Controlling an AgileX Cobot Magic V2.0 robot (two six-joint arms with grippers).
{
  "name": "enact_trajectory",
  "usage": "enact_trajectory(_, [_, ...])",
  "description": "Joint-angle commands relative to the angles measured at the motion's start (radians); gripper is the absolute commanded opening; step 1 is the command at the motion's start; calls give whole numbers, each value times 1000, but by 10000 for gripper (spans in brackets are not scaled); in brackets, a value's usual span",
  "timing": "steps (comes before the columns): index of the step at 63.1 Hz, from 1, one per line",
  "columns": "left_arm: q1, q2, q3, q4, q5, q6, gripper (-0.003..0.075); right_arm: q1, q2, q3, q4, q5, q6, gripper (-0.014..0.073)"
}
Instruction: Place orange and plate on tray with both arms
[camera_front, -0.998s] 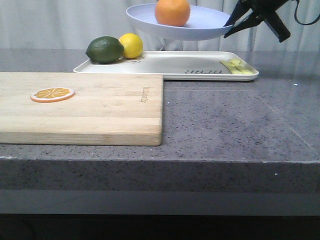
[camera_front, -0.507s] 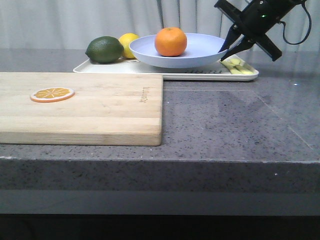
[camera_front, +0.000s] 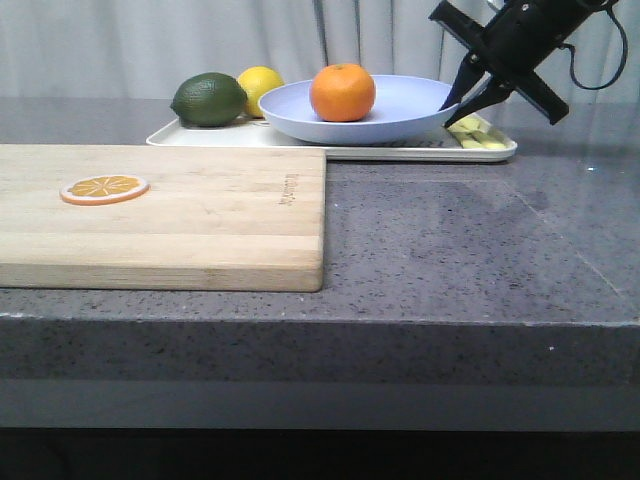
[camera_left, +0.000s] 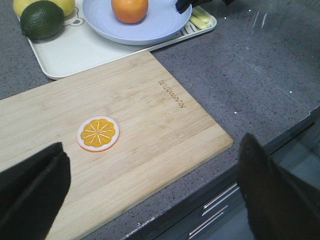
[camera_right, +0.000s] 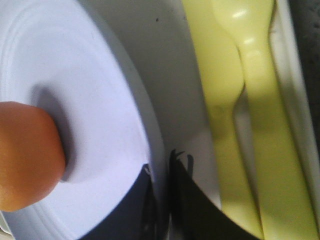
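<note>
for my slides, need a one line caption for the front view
Right gripper holds the rim of the plate, orange inside, on the tray.

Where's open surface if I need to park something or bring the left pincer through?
Free: the cutting board right of the orange slice, and the grey counter right of the board, in front of the tray. Crowded: the tray, holding the plate with the orange, lime, lemon, yellow utensils and right pincer.

Cutting board (camera_front: 160, 215) bearing an orange slice (camera_front: 104, 188); lime (camera_front: 209, 99) beside lemon (camera_front: 260, 86).
</note>
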Motion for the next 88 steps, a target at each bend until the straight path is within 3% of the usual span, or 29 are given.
enact_trajectory(1, [1,3,-25,-11,-77,0,658,-1,-76,-42,55,-31,4,175])
enact_trajectory(9, [1,3,-25,-9,-79,0,658,-1,-76,-42,55,-42,4,321])
enact_trajectory(16, [1,3,-25,-9,-79,0,658,-4,-82,-44,53,-40,4,391])
enact_trajectory(48, [1,3,-25,-9,-79,0,658,2,-321,-48,-297,91,2,395])
enact_trajectory(59, [1,3,-25,-9,-79,0,658,43,-473,-27,-323,159,-141,395])
enact_trajectory(70, [1,3,-25,-9,-79,0,658,72,-661,111,-325,116,-207,395])
enact_trajectory(88, [1,3,-25,-9,-79,0,658,72,-1002,507,-403,13,-285,395])
